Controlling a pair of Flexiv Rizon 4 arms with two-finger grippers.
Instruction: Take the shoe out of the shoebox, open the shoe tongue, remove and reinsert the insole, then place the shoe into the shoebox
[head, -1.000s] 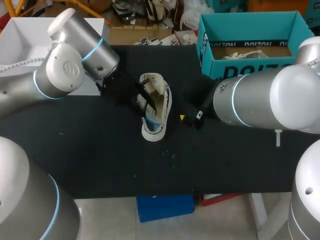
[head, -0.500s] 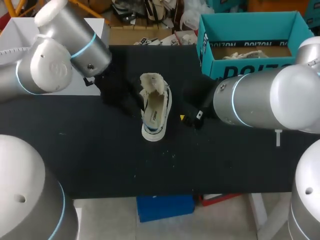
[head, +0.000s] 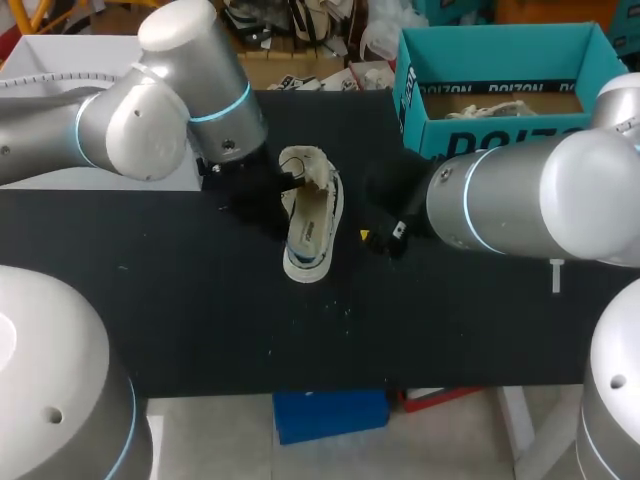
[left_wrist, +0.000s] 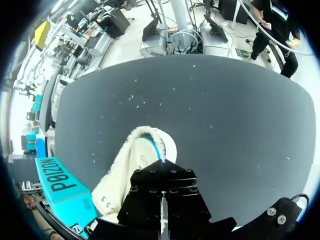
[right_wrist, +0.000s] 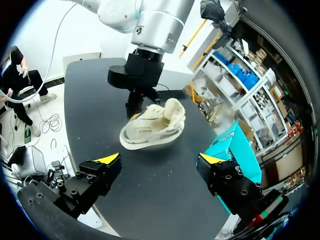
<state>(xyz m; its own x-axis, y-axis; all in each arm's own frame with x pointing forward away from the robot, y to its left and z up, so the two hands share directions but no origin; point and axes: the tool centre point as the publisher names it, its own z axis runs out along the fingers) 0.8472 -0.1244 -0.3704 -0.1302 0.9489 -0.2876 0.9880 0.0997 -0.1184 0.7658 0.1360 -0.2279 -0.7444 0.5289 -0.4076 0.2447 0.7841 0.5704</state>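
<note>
Shoe (head: 312, 215): upright on black surface (head: 200, 300), centre, left of teal shoebox (head: 500, 135). Left gripper (right_wrist: 136, 110): at shoe's far-left side; shut. Right gripper (right_wrist: 161, 165): spread wide, empty, right of shoe.

Right gripper (right_wrist: 161, 159) fingers spread wide, nothing between them. White shoe (right_wrist: 152, 127) sole-down on black table (right_wrist: 87, 95), ahead of gripper. Left gripper (right_wrist: 134, 109) down at shoe's far edge. Teal shoebox (right_wrist: 237, 142) beside one finger.

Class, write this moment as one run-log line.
shoe: on table, outside shoebox | left gripper: at shoe's opening | right gripper: open, clear of shoe
</note>
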